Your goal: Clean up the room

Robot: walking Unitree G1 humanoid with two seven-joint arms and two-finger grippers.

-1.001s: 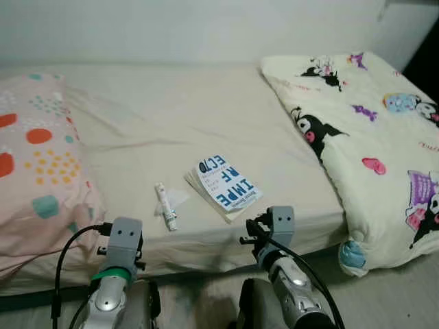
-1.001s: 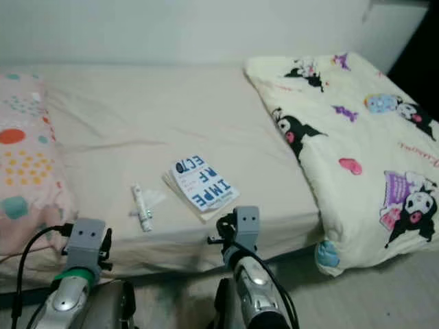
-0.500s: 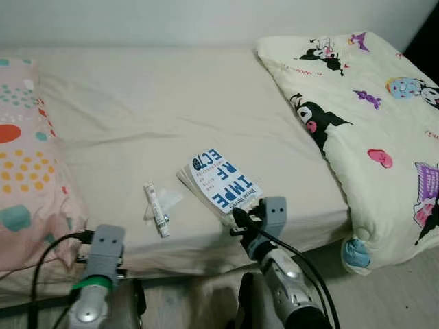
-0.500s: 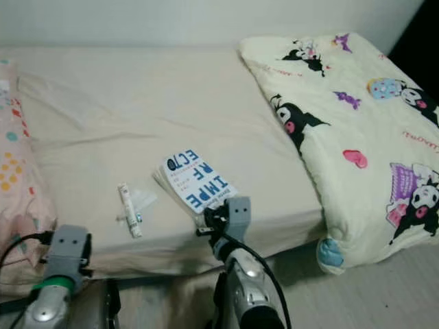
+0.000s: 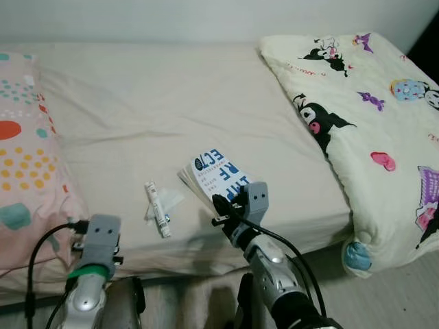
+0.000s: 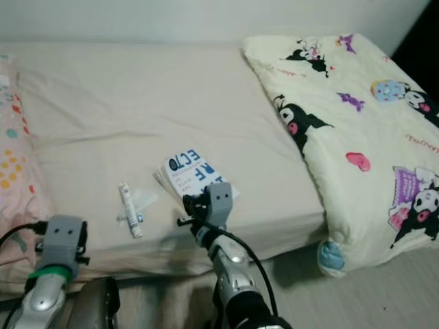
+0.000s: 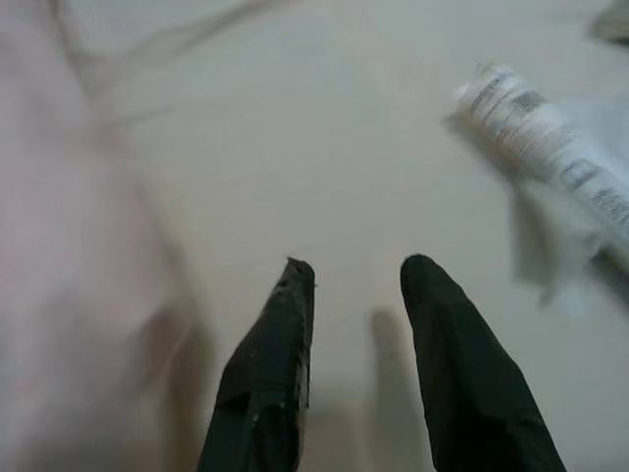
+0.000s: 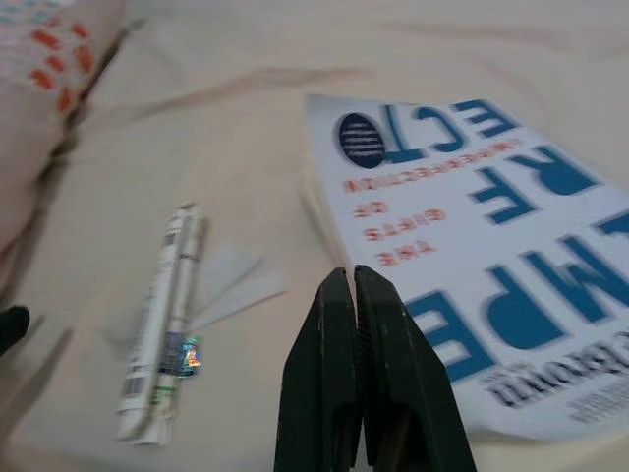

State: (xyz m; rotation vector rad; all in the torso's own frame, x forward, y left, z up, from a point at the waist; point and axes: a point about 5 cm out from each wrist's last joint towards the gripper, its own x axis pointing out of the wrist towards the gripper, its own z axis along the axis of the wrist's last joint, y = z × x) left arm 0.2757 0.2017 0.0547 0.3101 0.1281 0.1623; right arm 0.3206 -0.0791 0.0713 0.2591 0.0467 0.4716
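- Our left gripper (image 5: 96,241) sits low at the bed (image 5: 171,103) edge beside the pillow (image 5: 27,171), fingers (image 7: 442,364) parted and empty.
- The tube (image 5: 157,210) lies on the sheet between our grippers, long axis running away from us, just left of the book (image 5: 218,177).
- Our right gripper (image 8: 352,285) hangs over the book's near left corner, fingers pressed together, grasping nothing. We judge it the nearer arm for the book; its wrist view shows the tube near, off to the robot's left.
- The blanket (image 5: 370,116) lies at the right, well apart.
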